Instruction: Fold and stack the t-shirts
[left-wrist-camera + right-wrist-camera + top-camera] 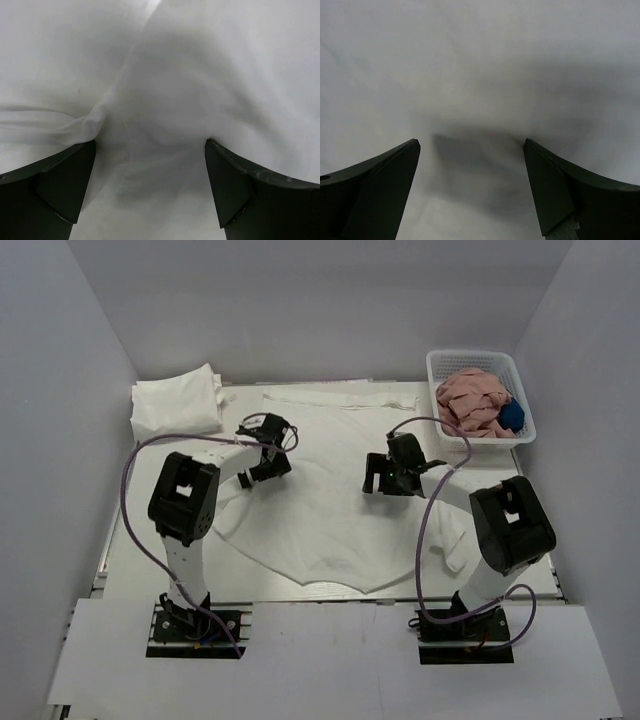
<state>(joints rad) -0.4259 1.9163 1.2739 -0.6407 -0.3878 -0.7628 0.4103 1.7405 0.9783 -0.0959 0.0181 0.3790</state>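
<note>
A white t-shirt [335, 510] lies spread over the middle of the table, its collar toward the near edge. A folded white t-shirt bundle [178, 403] sits at the back left corner. My left gripper [262, 462] hovers open over the spread shirt's left side; in the left wrist view the wrinkled cloth [160, 100] fills the space beyond the wide-apart fingers [65, 185]. My right gripper [385, 478] stands open over the shirt's right side, with smooth white cloth [480, 90] below its fingers [555, 190]. Nothing is held.
A white plastic basket [443, 364] at the back right holds crumpled pink cloth [474, 400] and a blue item [512, 416]. Grey walls close in on left, right and back. Cables loop from both arms.
</note>
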